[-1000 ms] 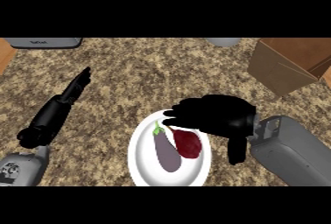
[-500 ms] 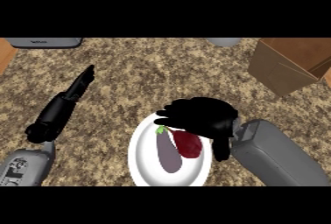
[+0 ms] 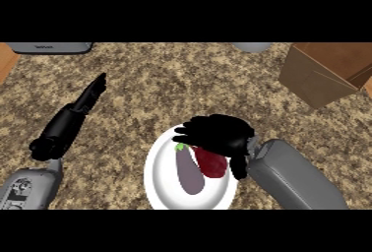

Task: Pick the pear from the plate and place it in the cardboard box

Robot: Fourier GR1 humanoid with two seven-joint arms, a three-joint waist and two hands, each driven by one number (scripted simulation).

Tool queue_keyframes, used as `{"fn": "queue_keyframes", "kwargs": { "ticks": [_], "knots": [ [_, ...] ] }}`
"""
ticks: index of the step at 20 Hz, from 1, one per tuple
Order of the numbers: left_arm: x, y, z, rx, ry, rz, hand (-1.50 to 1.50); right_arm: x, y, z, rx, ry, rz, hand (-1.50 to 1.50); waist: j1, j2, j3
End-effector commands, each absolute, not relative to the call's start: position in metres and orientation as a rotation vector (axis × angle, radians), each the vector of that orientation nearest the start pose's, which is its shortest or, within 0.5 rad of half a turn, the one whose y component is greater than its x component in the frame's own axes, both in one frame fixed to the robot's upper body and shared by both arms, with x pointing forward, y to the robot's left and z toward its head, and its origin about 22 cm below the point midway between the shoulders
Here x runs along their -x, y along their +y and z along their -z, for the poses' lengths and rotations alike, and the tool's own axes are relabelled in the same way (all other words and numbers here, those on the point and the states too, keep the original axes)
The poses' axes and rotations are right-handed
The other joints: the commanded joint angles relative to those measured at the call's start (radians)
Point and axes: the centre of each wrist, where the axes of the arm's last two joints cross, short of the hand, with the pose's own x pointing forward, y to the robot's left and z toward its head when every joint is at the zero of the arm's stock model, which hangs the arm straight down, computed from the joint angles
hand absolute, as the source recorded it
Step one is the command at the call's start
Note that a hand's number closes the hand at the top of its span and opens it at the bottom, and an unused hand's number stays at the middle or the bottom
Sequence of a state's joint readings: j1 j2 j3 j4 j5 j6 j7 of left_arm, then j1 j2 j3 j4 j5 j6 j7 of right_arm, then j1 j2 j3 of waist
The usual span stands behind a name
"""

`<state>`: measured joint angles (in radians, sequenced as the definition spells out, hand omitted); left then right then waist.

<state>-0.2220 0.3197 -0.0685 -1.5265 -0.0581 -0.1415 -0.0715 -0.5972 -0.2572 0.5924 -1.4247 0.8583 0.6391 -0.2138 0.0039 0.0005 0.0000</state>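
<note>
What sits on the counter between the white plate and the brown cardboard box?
Nothing: in the head view, only bare speckled brown stone counter lies between the round white plate and the open brown cardboard box.

— What colours are you getting?
— I see a counter [image 3: 160, 83] speckled brown and beige, a white plate [image 3: 161, 182], a dark red pear [image 3: 212, 163] and a greyish-purple, green-tipped eggplant [image 3: 189, 173].
— And the rest?
— My left hand [image 3: 80, 110] and right hand [image 3: 218, 133] are black, the forearms [image 3: 291, 178] grey. At the counter's far right corner there is a plain brown cardboard box [image 3: 320, 74].
</note>
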Motion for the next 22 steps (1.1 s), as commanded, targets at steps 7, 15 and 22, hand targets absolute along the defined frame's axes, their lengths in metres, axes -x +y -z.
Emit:
{"fn": "queue_keyframes", "kwargs": {
  "ticks": [7,15,22],
  "knots": [
    [-0.287,0.273,-0.053,-0.096,-1.734,0.529,0.00,-0.304,-0.106,-0.063,0.118,-1.391,-2.100,-1.50,-0.002,-0.001,0.000],
    [-0.309,0.268,-0.066,-0.098,-1.749,0.526,0.00,-0.305,-0.102,-0.048,0.168,-1.346,-2.101,-1.50,-0.006,0.000,0.000],
    [-0.293,0.273,-0.064,-0.085,-1.734,0.534,0.00,-0.315,-0.085,-0.033,0.069,-1.433,-2.173,1.50,0.000,-0.001,0.000]
  ]
}}
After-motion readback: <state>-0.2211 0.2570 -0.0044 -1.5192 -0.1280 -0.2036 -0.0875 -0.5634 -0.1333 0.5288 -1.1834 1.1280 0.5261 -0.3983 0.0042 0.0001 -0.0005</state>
